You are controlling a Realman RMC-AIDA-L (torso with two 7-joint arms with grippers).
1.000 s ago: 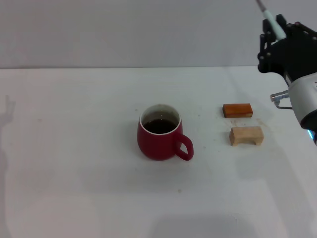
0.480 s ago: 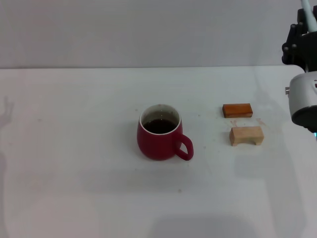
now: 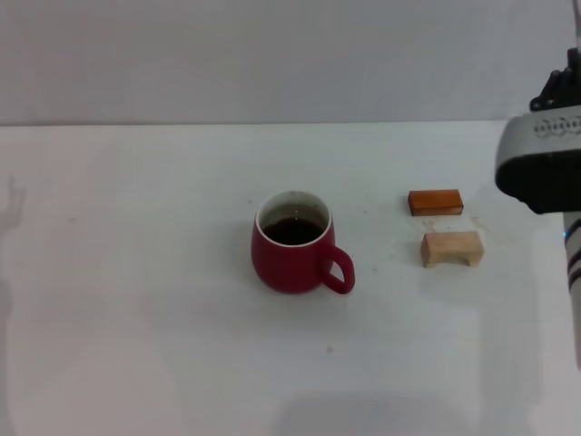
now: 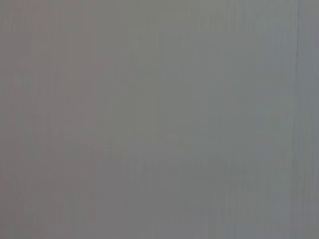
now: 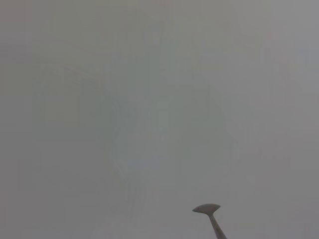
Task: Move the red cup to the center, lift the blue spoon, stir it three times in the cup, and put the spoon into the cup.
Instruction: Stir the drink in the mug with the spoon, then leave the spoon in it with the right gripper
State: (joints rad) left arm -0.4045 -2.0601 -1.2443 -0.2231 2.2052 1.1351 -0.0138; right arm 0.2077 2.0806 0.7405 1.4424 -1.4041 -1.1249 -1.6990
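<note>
The red cup [image 3: 292, 252] stands upright in the middle of the white table [image 3: 136, 291], handle towards the front right, dark liquid inside. My right arm [image 3: 540, 163] is raised at the right edge of the head view, well to the right of the cup and above the table. Its grey wrist and the dark base of its gripper [image 3: 569, 84] show there. The blue spoon's grey metal bowl and neck [image 5: 209, 211] show in the right wrist view against the grey wall, held up in the air. Its handle is hidden. My left arm is out of view.
An orange-brown block [image 3: 435, 202] and a pale wooden block [image 3: 451, 248] lie to the right of the cup, one behind the other. A grey wall stands behind the table. The left wrist view shows only plain grey.
My right arm has swung to the right with the spoon. Most of the gripper and spoon handle have left the head view. The cup and blocks have not moved.
</note>
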